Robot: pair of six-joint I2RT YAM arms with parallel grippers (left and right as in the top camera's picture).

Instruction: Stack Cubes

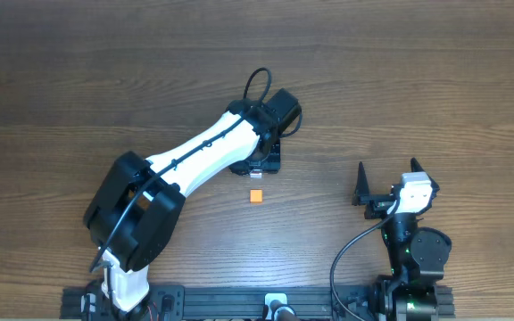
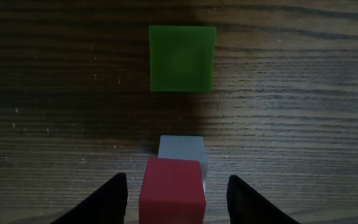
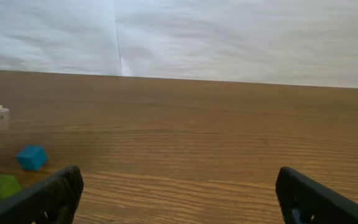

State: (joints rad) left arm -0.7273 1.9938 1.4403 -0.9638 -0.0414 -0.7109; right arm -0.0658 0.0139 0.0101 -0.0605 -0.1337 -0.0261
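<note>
Judging from the left wrist view, where did the cubes sit? — Ana

The red cube (image 2: 171, 190) seemed to rest on the grey cube (image 2: 183, 149), looking shifted off its centre, though the angle might have exaggerated that. The green cube (image 2: 182, 57) lay apart on the surface (image 2: 303, 124), farther out. The left end effector (image 2: 176, 178) was open, its 2 fingers (image 2: 114, 202) either side of the red cube with a gap on each. — Ben

So what could have gone wrong? — Ana

The overhang, mostly. If the red cube really sat off-centre, a finger brushing it on the way up could have tipped or slid it off. A crooked base would also have made a 3rd cube harder to seat. — Ben

And the other cubes? — Ana

An orange cube (image 1: 256, 196) sat near the left arm (image 1: 199, 156) in the top view, close to the stack, so a low sweep toward it might have knocked the pair over. The blue cube (image 3: 32, 157) lay near the green cube in the right wrist view. — Ben

And the right arm (image 1: 409, 241)? — Ana

The right end effector (image 3: 178, 177) was wide open and held nothing, well apart from the stack. Had both arms gone to the middle together, they could have collided. — Ben
</note>
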